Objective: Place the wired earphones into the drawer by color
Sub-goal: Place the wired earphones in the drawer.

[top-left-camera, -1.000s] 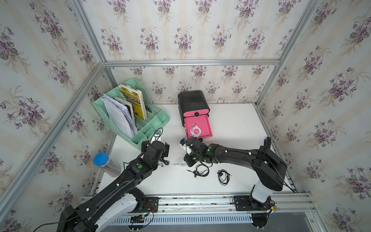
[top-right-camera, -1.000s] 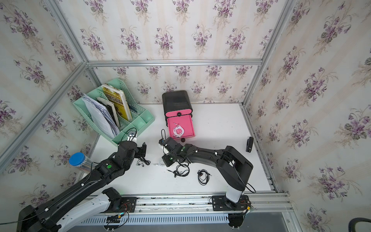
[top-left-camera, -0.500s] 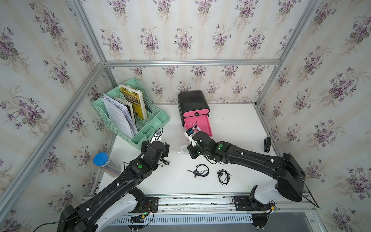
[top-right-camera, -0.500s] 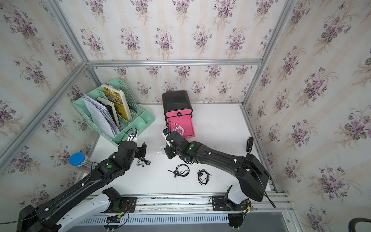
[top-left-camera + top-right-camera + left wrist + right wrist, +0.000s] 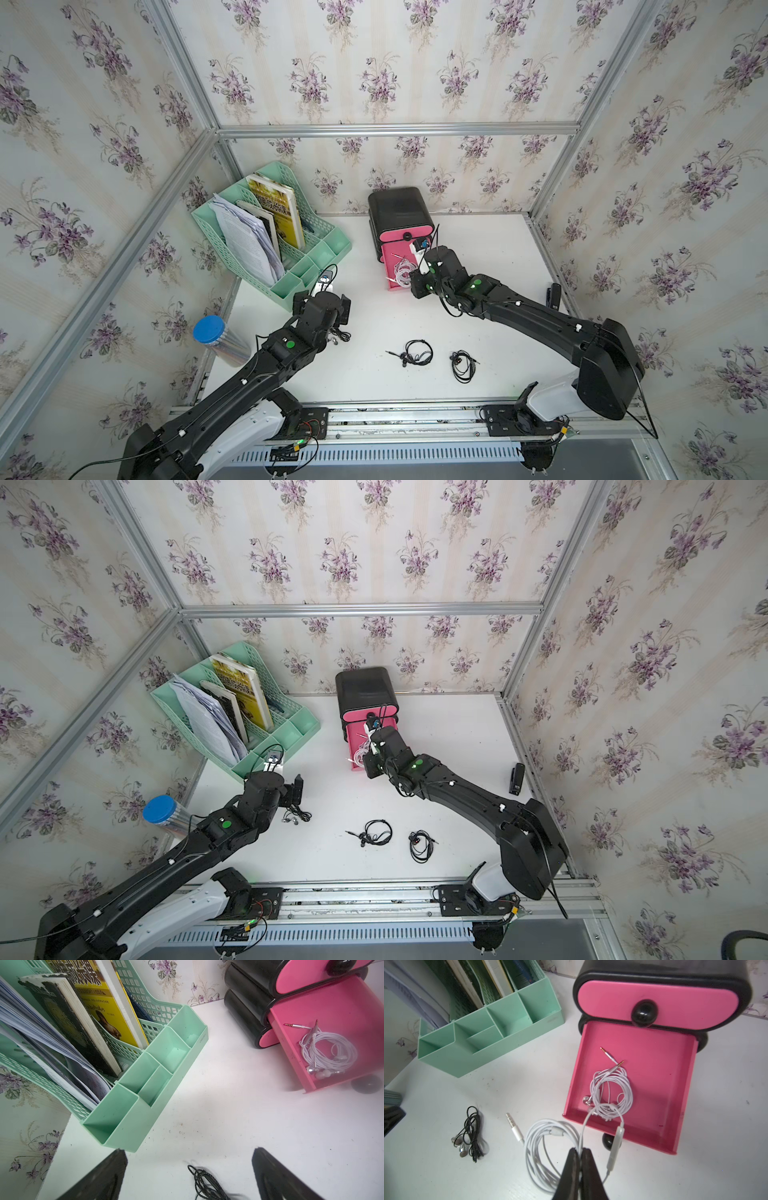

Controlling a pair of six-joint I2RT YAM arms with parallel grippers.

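Observation:
The drawer [image 5: 654, 1084], pink and pulled out of a black cabinet [image 5: 397, 208], holds a coil of white wired earphones [image 5: 612, 1091]. My right gripper [image 5: 579, 1150] is shut on another white earphone bundle [image 5: 542, 1147] just in front of the drawer's front rim; one strand with its inline remote [image 5: 615, 1147] loops over that rim. My left gripper [image 5: 190, 1153] stands open well above the table by a black earphone bundle [image 5: 204, 1182] near the organiser. Two more black bundles [image 5: 415, 353] [image 5: 463, 365] lie at the table's front middle.
A green file organiser [image 5: 291, 266] with books and papers stands at the back left. A blue-capped cylinder [image 5: 210, 332] leans off the table's left edge. A small black object [image 5: 554, 295] lies by the right rail. The upper drawer front [image 5: 643, 1003] is shut.
My right arm has risen from the table's middle and moved back to the drawer's front, carrying the white earphones. The left arm has stayed still.

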